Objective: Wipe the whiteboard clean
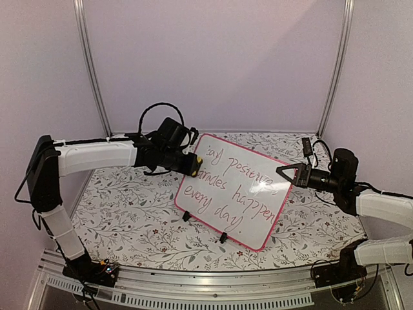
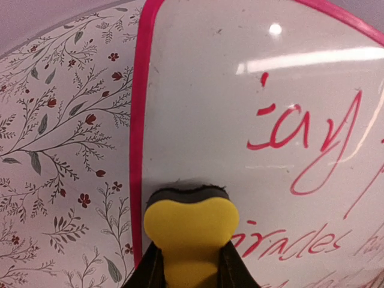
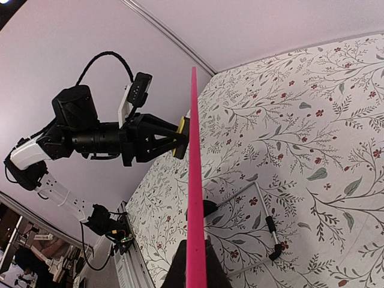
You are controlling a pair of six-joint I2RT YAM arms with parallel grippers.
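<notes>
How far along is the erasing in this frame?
Barely started. Done: only the strip by the whiteboard's left edge looks wiped, clipping the first letters of the top lines. In hand: the left gripper presses a yellow eraser there, while the right gripper clamps the board's right edge. Left: nearly all the red handwriting, three lines.

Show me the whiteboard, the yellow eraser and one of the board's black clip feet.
whiteboard [image 1: 233,191]: top external view, on the white writing surface near its middle.
yellow eraser [image 2: 191,228]: left wrist view, on its yellow back.
black clip foot [image 1: 223,237]: top external view, on the clip at the board's near edge.
</notes>
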